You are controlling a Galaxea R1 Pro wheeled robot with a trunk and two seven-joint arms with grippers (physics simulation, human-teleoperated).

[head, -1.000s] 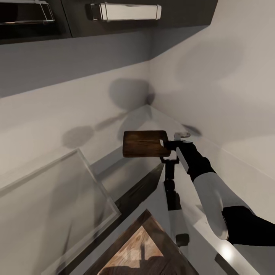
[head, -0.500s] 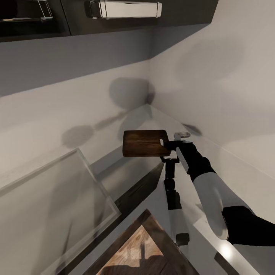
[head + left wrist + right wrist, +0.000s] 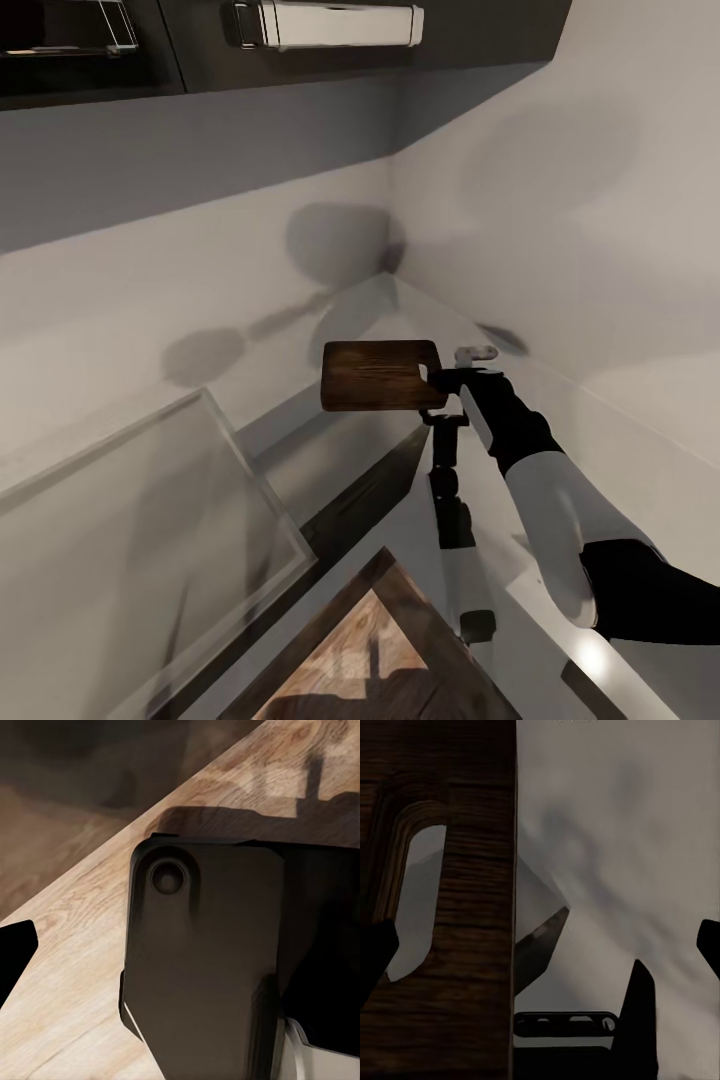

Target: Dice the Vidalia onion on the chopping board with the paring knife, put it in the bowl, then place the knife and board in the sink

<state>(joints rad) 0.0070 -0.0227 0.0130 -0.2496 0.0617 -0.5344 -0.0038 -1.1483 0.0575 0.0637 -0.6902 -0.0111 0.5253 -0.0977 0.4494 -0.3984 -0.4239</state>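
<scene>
The chopping board, dark brown with rounded corners, hangs level in the air near the corner of two pale walls. My right gripper is open at its handle end, with the black and white arm reaching in from the lower right. The right wrist view has the chopping board close up, its oval handle hole showing, and one dark fingertip crossing that hole. In the left wrist view a single black fingertip sits at the frame's edge over wooden floor; the other finger is lost against a dark robot panel. Onion, knife, bowl and sink are out of view.
Dark upper cabinets with a long white handle run across the top. A pale framed panel slants at the lower left. Wooden floor shows at the bottom. My jointed black and white left arm shows below the board.
</scene>
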